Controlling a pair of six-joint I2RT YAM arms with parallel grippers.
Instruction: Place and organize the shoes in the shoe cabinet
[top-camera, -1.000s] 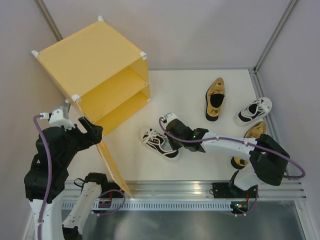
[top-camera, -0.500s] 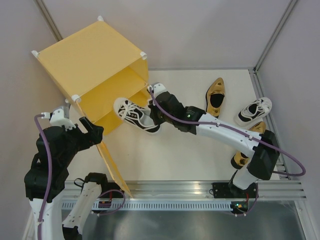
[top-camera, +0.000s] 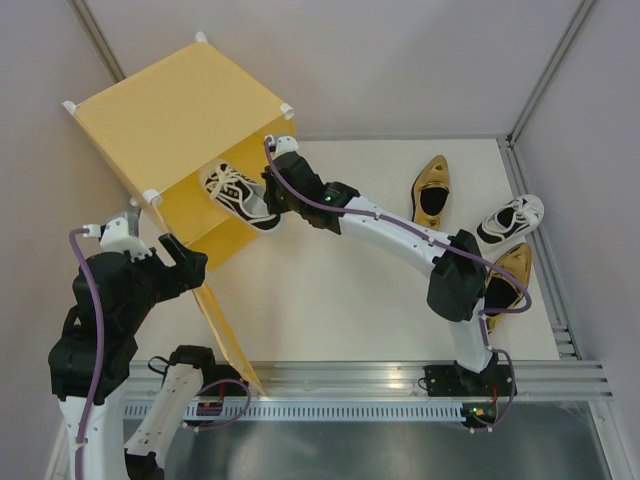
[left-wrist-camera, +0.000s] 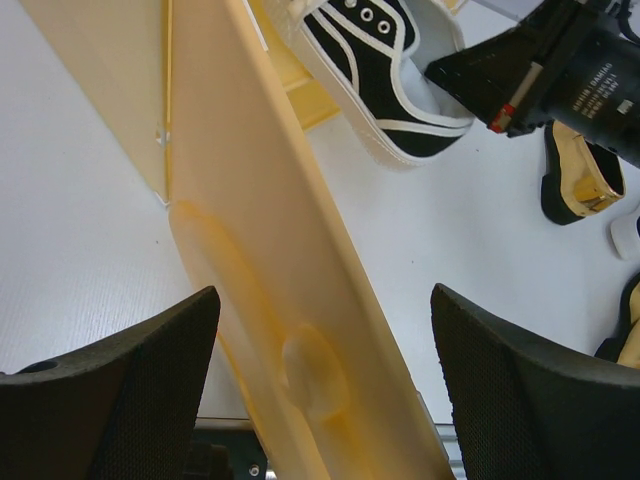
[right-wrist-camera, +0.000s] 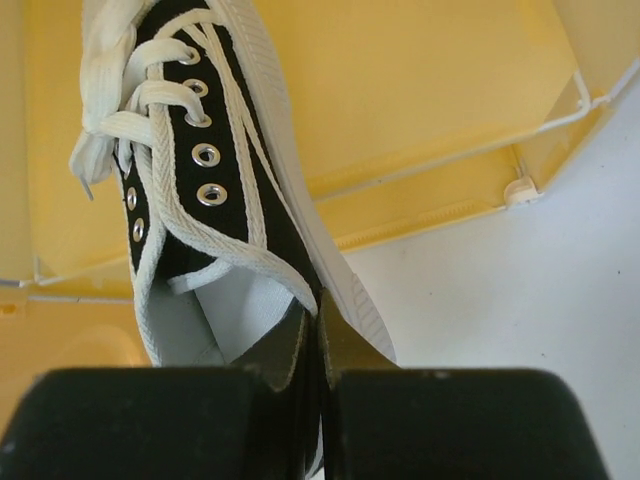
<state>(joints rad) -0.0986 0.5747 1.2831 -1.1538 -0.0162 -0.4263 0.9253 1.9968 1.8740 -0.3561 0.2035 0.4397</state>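
The shoe cabinet (top-camera: 180, 115), a yellow cube, lies with its opening toward the table. Its door (top-camera: 225, 325) is swung open. My right gripper (top-camera: 272, 195) is shut on the heel collar of a white-and-black sneaker (top-camera: 238, 195), held in the air at the opening with its toe pointing in. The right wrist view shows the sneaker (right-wrist-camera: 200, 180) pinched in the gripper (right-wrist-camera: 318, 330) above the shelf (right-wrist-camera: 420, 100). My left gripper (left-wrist-camera: 325, 300) is open and straddles the door (left-wrist-camera: 290, 260) without touching it. On the table lie a second sneaker (top-camera: 510, 222) and two gold slip-ons (top-camera: 432, 190), (top-camera: 505, 285).
The right arm (top-camera: 400, 235) stretches across the middle of the white table (top-camera: 330, 300). An aluminium frame post (top-camera: 545, 70) and a rail stand along the right edge. The open door juts out toward the near edge by the left arm's base.
My right arm has lifted the sneaker from the table's middle and carried it up and left to the cabinet's opening. The left arm and the door have not moved.
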